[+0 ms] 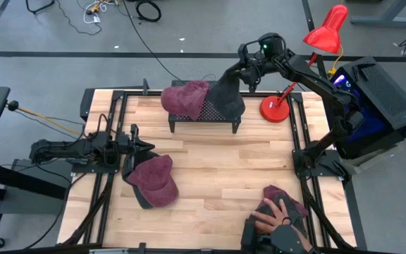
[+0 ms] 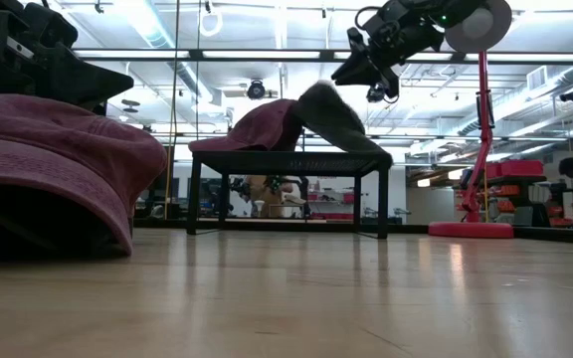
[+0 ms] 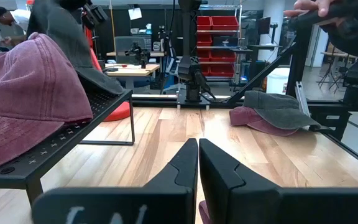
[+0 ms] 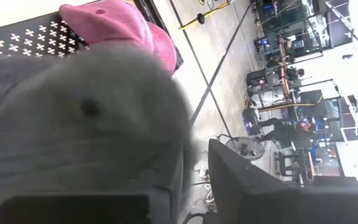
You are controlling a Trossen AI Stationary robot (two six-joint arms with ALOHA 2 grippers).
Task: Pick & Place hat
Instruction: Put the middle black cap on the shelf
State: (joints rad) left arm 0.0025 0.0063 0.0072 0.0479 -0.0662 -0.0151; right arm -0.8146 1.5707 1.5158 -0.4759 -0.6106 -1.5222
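A black perforated rack (image 1: 201, 118) stands at the table's far middle. A maroon hat (image 1: 186, 98) lies on its left part. A grey hat (image 1: 228, 99) leans over its right part, and my right gripper (image 1: 248, 72) is letting go of it at the far right. A second maroon cap (image 1: 155, 180) rests on the table at the near left, maroon brim toward the near right. My left gripper (image 1: 144, 147), fingers shut, hovers just beyond this cap, pointing right. In the left wrist view a sliver of maroon shows below the fingers (image 3: 199, 163). My right gripper is letting go of the grey hat at its upper, far-right edge (image 2: 338, 88), the two fingers parted, coming slanting down from the far right. The hat slopes down from the fingers, and its lower part (image 2: 351, 139) lies on the rack top. My left gripper: whether it touches the maroon cap (image 2: 48, 149), I cannot tell.
A red desk lamp (image 1: 280, 107) stands right of the rack, close under my right arm. At the near right edge a person's hand (image 1: 272, 212) rests on another maroon-and-grey cap (image 1: 285, 200). Bare wood lies in the table's middle (image 1: 224, 162).
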